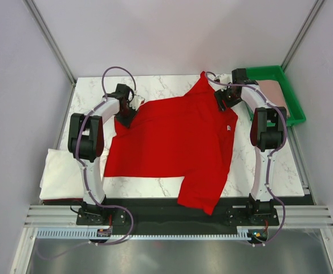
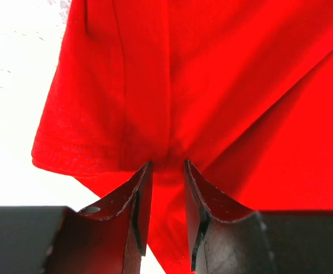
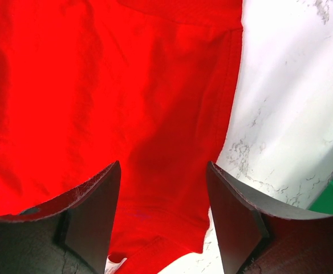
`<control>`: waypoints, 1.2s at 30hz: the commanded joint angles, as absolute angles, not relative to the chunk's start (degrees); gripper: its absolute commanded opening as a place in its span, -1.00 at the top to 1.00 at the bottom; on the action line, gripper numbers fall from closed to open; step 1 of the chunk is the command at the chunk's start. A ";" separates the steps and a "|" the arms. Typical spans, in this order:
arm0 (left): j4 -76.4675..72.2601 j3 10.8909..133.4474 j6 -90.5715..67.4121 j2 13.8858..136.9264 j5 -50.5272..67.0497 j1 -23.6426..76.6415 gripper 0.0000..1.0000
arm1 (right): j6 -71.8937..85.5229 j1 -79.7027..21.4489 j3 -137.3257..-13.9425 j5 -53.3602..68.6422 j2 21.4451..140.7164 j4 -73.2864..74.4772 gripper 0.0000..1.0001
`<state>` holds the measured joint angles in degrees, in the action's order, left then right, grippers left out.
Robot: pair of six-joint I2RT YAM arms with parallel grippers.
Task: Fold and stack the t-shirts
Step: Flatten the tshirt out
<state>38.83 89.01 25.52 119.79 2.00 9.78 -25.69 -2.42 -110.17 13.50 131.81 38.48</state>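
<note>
Left gripper [image 2: 167,166] is over the red shirt [image 1: 172,142], jaws nearly closed; right gripper [image 3: 163,165] gapes wide, holding nothing, shirt edge below it.

White marble-look desk [image 1: 166,84], boxed in by pale grey walls [image 1: 172,34] w/ slanted alu posts [image 1: 51,40] at far corners. Black strip [image 1: 172,204], then alu rails [image 1: 172,216] along near edge. Dull metal sheet [image 1: 172,257] below. Soft, even light.
</note>
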 commanded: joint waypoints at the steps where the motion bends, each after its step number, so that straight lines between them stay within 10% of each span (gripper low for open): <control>1: 39.02 90.88 27.07 120.85 0.09 9.93 0.30 | -25.14 -2.37 -110.04 14.68 131.40 37.71 -0.39; 36: 35.68 92.81 25.31 121.38 -2.11 9.84 0.30 | -25.75 -3.08 -109.34 14.15 131.22 37.79 -0.39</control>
